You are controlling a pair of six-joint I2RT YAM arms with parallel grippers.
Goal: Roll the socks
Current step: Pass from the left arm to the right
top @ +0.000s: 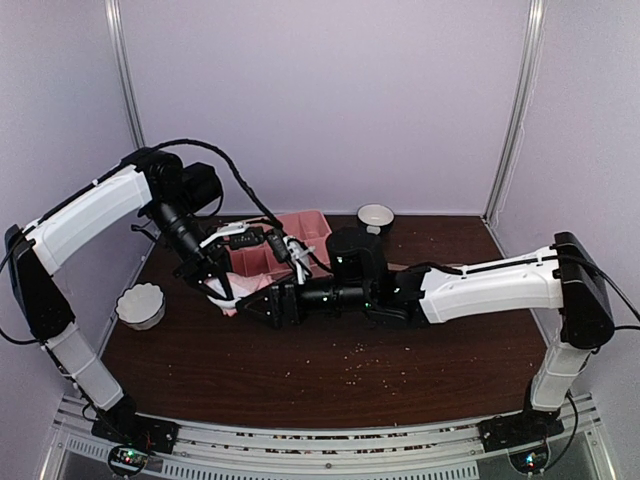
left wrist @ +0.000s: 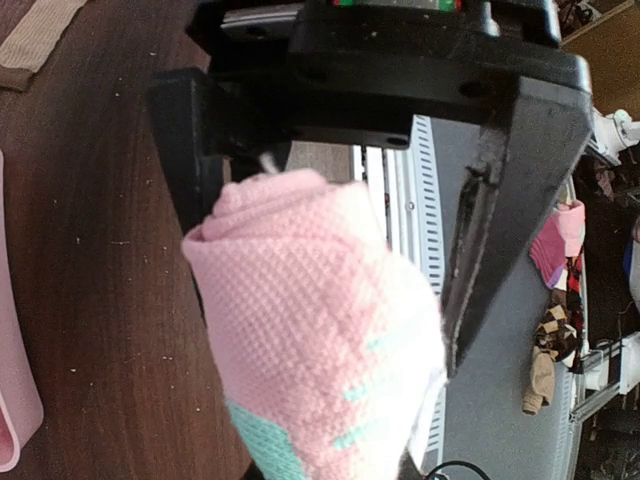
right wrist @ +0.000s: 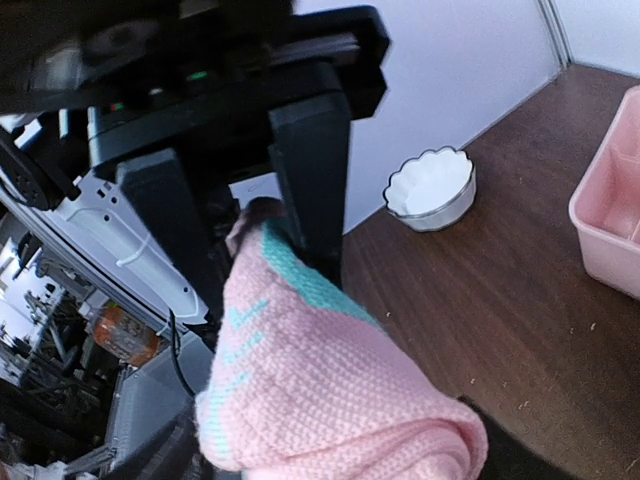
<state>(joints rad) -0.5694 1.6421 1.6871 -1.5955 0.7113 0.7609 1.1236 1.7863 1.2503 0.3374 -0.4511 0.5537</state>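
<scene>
Dark wood table, crumb-speckled, sat under the left gripper; plain lilac walls behind it, evenly lit.

No legible txt, labels, brands or nos. in any view. Teal marks on pink sock = knit pattern only, not letters.

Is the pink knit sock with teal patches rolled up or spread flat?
Rolled, at least at one end: the left wrist view shows the pink knit sock with teal patches coiled up inside the left gripper.
</scene>
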